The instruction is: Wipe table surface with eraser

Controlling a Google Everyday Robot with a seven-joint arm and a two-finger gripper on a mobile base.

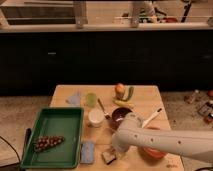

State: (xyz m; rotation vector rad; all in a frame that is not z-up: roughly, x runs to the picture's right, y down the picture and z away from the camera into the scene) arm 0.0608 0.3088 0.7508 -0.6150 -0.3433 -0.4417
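The eraser (109, 156), a small block with a tan top and dark underside, lies on the light tan table surface (146, 95) near its front edge. It sits between the blue-grey pad and the orange bowl. My gripper (115, 149) is at the end of the white arm that reaches in from the lower right. It comes down on the eraser from above and holds it against the tabletop. The arm's wrist hides most of the fingers.
A green tray (30, 145) holding grapes (47, 142) fills the front left. A blue-grey pad (88, 151) lies beside it. A white cup (95, 117), green cup (90, 99), dark bowl (119, 115), orange bowl (152, 151), white-handled brush (151, 118), apple (119, 89) and blue cloth (75, 99) crowd the middle and back.
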